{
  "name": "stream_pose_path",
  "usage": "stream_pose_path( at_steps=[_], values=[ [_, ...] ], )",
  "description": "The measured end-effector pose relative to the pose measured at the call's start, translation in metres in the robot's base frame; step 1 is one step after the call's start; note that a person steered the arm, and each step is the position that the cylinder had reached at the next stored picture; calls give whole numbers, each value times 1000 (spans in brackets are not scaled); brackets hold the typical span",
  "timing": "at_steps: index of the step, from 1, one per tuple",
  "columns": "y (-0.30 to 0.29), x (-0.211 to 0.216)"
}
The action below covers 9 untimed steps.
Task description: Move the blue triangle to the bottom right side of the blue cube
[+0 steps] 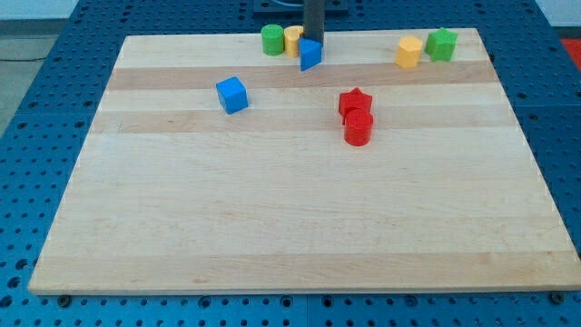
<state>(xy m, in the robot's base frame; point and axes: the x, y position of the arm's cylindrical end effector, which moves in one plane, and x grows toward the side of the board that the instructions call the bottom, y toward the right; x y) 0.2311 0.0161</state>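
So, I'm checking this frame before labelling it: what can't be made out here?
- My tip: its very end meets the blue triangle at the view's top; actual contact can't be confirmed.
- Yellow block: partly hidden behind the rod and the blue triangle, so its shape is unclear.
- Rod's upper part: cut off by the view's top edge.
- Green block at the view's right: too small to name its shape.

Crowding the worktop's [272,227] top edge: green cylinder [271,39], yellow block [292,37], blue triangle [310,54]. Blocking mid-right: red star [355,101] touching red cylinder [359,128]. Lying open between blue cube [232,94] and both reds.
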Motion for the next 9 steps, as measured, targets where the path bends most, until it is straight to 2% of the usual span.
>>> stream_pose_path(
  at_steps=[2, 5, 7, 9],
  values=[
    [-10, 47],
    [-1, 81],
    [-54, 94],
    [-69, 105]
  ],
)
